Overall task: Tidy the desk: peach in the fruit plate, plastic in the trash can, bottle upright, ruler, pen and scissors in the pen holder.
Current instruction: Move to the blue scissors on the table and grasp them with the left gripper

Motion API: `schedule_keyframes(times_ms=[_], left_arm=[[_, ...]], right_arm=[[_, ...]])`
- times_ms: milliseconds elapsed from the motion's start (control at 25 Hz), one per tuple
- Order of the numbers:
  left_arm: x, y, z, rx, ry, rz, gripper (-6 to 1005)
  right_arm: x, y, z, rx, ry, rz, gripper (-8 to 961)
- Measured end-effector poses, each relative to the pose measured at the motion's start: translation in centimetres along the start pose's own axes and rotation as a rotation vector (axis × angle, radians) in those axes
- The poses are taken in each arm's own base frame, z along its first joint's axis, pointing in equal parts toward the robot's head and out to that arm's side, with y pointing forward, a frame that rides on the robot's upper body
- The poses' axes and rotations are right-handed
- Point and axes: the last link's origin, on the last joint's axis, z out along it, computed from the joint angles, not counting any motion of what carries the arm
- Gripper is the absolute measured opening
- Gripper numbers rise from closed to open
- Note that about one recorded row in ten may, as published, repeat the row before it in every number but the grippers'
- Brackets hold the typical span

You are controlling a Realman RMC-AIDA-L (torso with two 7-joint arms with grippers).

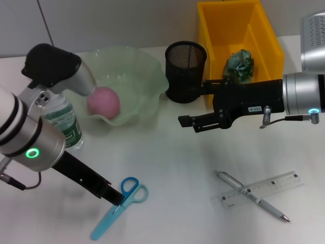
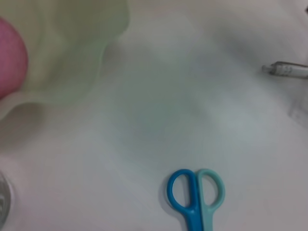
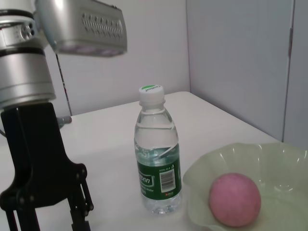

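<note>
Left claw (image 1: pixel 116 199) sits right at the scissors (image 1: pixel 122 204) on the tabletop (image 1: pixel 172 152), near the front edge, just below the handle loops; it's not closed on them. They're light, stiff and flat, so I'd pinch the blades near the pivot. Right claw (image 1: pixel 189 123) hangs beside the pen holder (image 1: pixel 186 71), fully open, holding nothing.

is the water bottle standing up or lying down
Upright. In the right wrist view the bottle stands on its base, cap on top, beside the fruit plate.
</note>
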Motion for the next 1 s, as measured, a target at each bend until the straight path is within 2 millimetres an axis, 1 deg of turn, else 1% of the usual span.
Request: schedule_keyframes(times_ms=[160,600,1000], left_arm=[[0.3,0.1,1.0,-0.006,-0.032,-0.017,669],[0.5,0.8,2.3,0.004,-0.059,0.007,669],[0.5,1.1,3.1,0.011,-0.075,0.027,668]], right_arm=[[-0.1,-0.1,-0.1,0.0,0.006,-0.01,820],[0.0,-0.2,-0.1,0.0,0.027,-0.014,820],[0.2,-0.2,-0.2,0.001,0.028,-0.009,820]])
